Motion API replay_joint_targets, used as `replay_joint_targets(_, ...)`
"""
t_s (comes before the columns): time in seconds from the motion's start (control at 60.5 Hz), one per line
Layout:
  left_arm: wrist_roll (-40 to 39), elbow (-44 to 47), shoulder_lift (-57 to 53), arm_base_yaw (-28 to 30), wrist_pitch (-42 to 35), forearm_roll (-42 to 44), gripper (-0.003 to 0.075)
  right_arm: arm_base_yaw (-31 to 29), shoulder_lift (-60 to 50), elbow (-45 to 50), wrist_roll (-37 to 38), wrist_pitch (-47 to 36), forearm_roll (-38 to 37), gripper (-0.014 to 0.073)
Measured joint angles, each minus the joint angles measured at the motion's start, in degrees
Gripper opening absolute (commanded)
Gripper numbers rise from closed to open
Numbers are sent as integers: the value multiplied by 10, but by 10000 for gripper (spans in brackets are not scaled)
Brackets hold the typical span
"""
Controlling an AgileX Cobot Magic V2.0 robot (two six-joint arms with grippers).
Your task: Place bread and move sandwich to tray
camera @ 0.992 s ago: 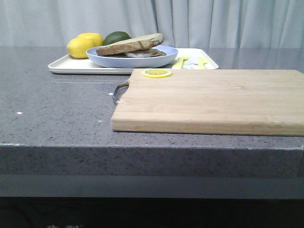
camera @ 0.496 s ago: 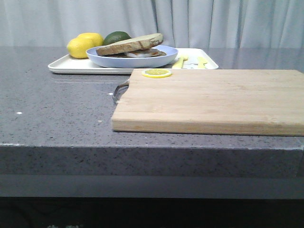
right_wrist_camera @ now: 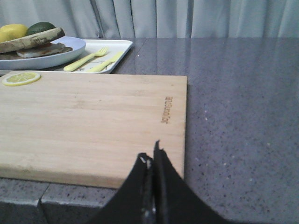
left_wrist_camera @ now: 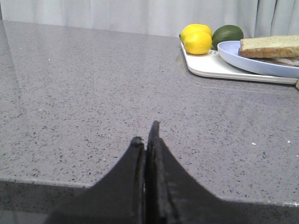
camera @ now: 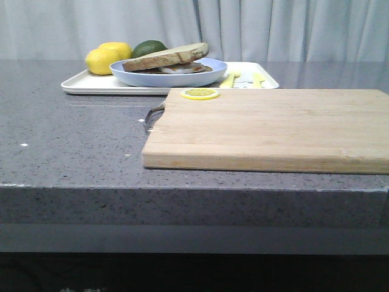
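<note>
The sandwich (camera: 167, 59) sits on a blue plate (camera: 169, 78) on the white tray (camera: 91, 85) at the far left, its top bread (camera: 165, 55) tilted. What looks like egg shows beneath. The left gripper (left_wrist_camera: 145, 140) and right gripper (right_wrist_camera: 152, 156) both have jaws pressed together, holding nothing, near the table's front edge.

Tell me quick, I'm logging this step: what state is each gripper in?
Left gripper: closed, holding nothing, above bare counter.
Right gripper: closed, holding nothing, at the cutting board's near edge.
</note>
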Motion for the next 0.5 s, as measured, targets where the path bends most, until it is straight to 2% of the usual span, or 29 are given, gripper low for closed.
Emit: replay_joint_targets(0.496, 0, 0, 0, 0, -1, 0, -19, 0, -6, 5, -4, 22, 11, -68)
